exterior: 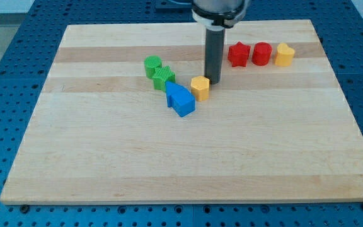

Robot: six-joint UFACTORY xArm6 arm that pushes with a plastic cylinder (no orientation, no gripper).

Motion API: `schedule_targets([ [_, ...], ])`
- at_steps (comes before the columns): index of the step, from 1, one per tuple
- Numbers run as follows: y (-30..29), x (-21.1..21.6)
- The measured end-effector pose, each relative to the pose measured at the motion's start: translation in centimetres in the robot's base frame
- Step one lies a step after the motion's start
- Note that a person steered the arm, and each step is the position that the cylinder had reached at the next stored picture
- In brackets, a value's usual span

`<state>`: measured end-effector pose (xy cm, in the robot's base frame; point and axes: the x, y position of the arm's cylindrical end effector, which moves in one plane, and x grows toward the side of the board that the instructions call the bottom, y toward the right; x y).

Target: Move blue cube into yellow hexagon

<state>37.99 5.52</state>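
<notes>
The blue cube lies near the board's middle, with another blue block touching it at its upper left. The yellow hexagon stands just to the right of the blue blocks, very close to or touching them. My tip is on the board just right of and slightly above the yellow hexagon, close against it. The rod rises straight to the view's top.
A green cylinder and a green star sit left of the blue blocks. A red star, a red cylinder and a yellow block line up at the upper right. The wooden board rests on a blue perforated table.
</notes>
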Motion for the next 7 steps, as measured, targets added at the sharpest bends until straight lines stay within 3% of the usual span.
schedule_targets([
  [2,5.1,2.5],
  [5,2.3,9.0],
  [7,-0.1,10.9],
])
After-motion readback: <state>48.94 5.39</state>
